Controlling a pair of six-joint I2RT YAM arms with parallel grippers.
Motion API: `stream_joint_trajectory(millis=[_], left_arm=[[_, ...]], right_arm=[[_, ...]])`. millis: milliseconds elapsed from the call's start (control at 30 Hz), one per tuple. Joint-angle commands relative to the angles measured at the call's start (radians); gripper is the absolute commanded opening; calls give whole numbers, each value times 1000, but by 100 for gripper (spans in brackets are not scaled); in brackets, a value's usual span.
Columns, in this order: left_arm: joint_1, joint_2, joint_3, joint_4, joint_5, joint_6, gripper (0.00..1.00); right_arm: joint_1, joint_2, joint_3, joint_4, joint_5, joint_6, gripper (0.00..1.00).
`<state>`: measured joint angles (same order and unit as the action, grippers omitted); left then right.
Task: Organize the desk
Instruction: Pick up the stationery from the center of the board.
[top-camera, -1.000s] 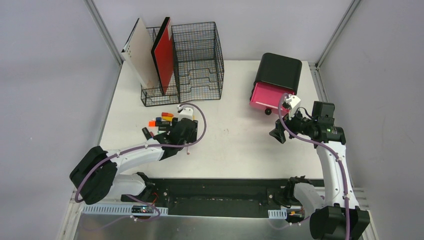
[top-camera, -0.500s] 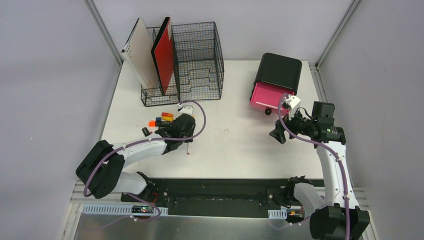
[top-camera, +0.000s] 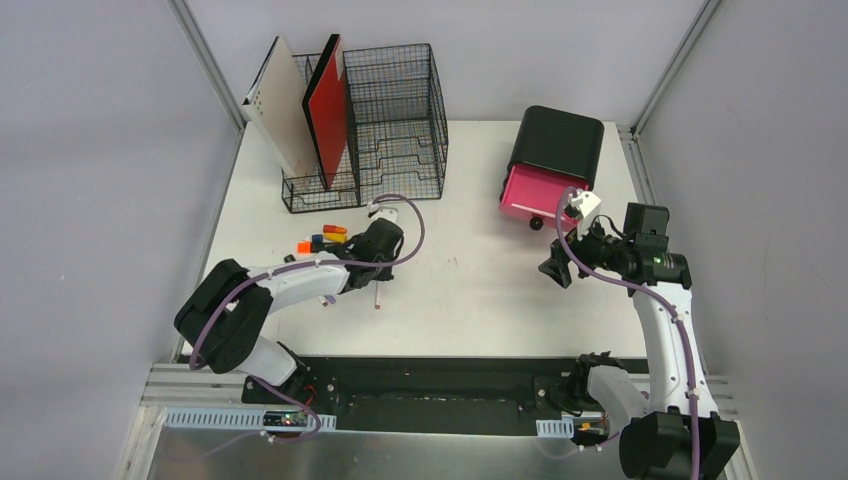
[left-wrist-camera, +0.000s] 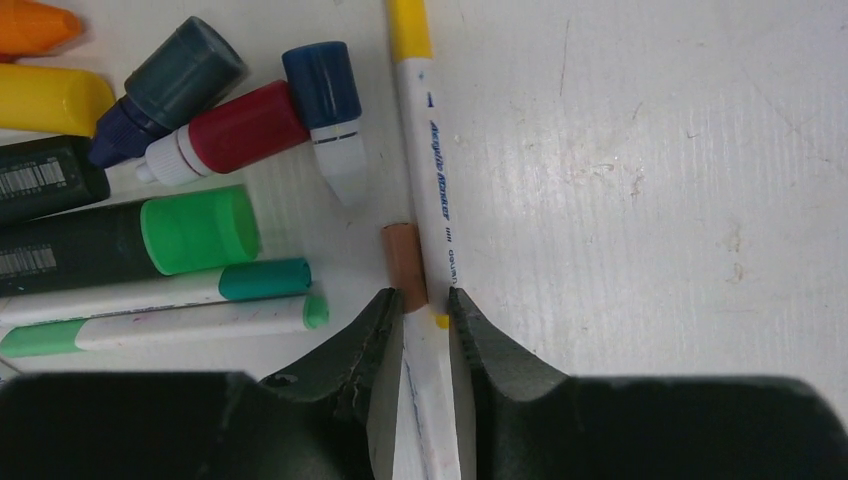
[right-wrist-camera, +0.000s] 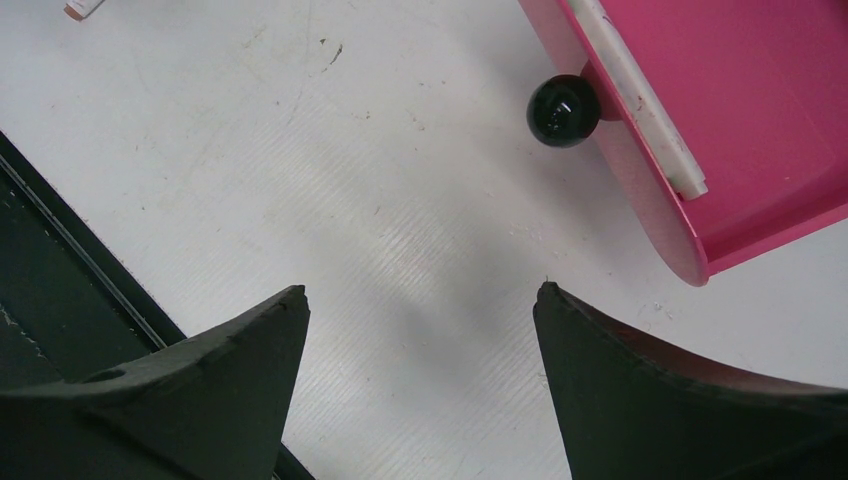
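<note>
The left claw (left-wrist-camera: 425, 308) sits narrower than before, clenched on a white marker (left-wrist-camera: 437, 200) lying on the counter (left-wrist-camera: 650, 200) under both arms. The right claw (right-wrist-camera: 420, 290) gapes empty beside the pink drawer (right-wrist-camera: 740, 120).

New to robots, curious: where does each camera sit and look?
Top external: above, behind the arms, looking down on the desk; both arms show.
Left wrist: on that wrist, looks down; left gripper clamps a white marker.
Right wrist: looks down past open right gripper at pink drawer.
Shared: top and right wrist show the drawer.
</note>
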<state>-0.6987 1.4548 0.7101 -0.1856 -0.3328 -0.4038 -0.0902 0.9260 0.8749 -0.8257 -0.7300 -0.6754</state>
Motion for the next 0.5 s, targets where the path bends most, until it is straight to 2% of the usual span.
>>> stream_joint_trajectory(millis=[0,300,467], left_arm=[[7,37,60,-35,13,10,23],[8,40,66,-52,0,-2,19],[9,-75,-34,17,-17,-13,21]], right_arm=[[-6,-3,4,8,-14,-19,86],[-8,-1,4,9,-15,-19,86],[-8,0,4,9,-17,-19,86]])
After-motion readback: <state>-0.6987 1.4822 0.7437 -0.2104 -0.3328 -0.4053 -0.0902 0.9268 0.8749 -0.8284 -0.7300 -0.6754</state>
